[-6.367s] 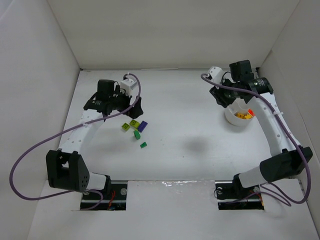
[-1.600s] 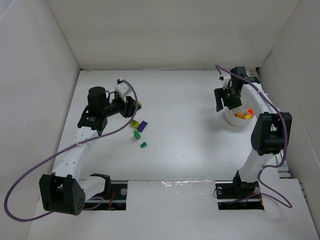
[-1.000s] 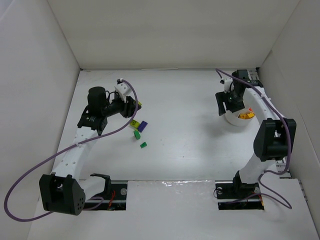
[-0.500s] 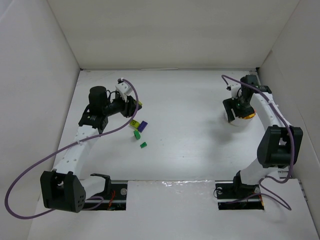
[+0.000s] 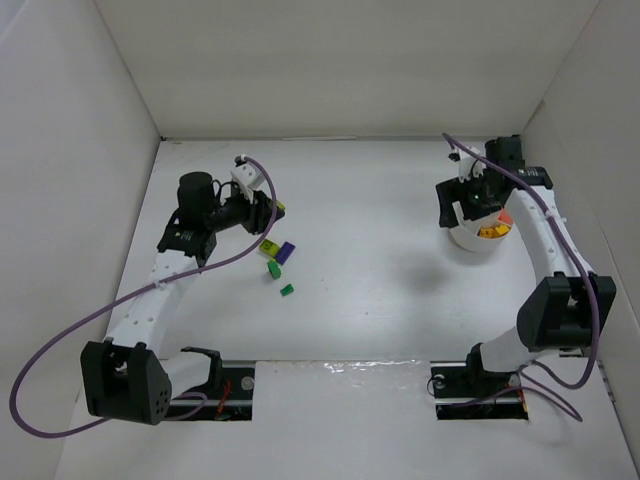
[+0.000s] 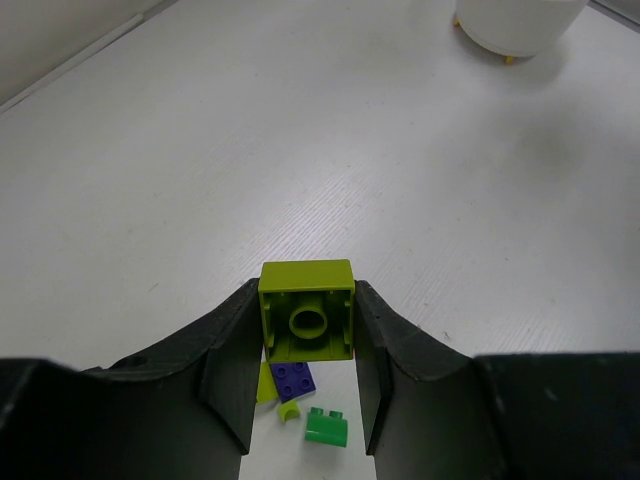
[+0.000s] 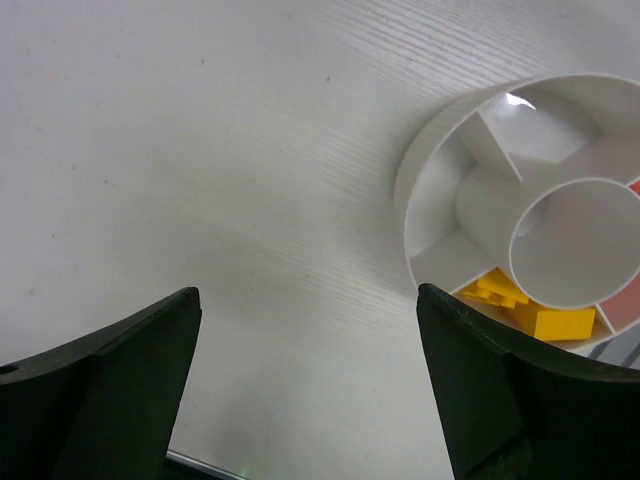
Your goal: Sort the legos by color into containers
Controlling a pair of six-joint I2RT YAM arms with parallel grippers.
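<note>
Lime green brick (image 6: 306, 322) pinched, well apart from the white bowl (image 7: 415, 212).
The left gripper (image 6: 306, 300) clamps the brick between its fingers. The right gripper (image 7: 308, 295), spread wide and empty, hovers just beside the bowl, where yellow bricks (image 7: 522, 306) lie in one compartment.

Bright, even light; soft shadows; wrist views sharp.

Robot lab test cell: a white desk (image 5: 360, 300) boxed in by plain white panel walls (image 5: 340, 60) on three sides. Two white-and-black robot arms, the left arm (image 5: 150, 290) and the right arm (image 5: 550, 240), are fixed in mounts (image 5: 480, 388) at the near edge, with purple cables (image 5: 60, 330) looping loose. The props are toy bricks (image 5: 285, 252) and a small divided bowl (image 5: 468, 240).
</note>
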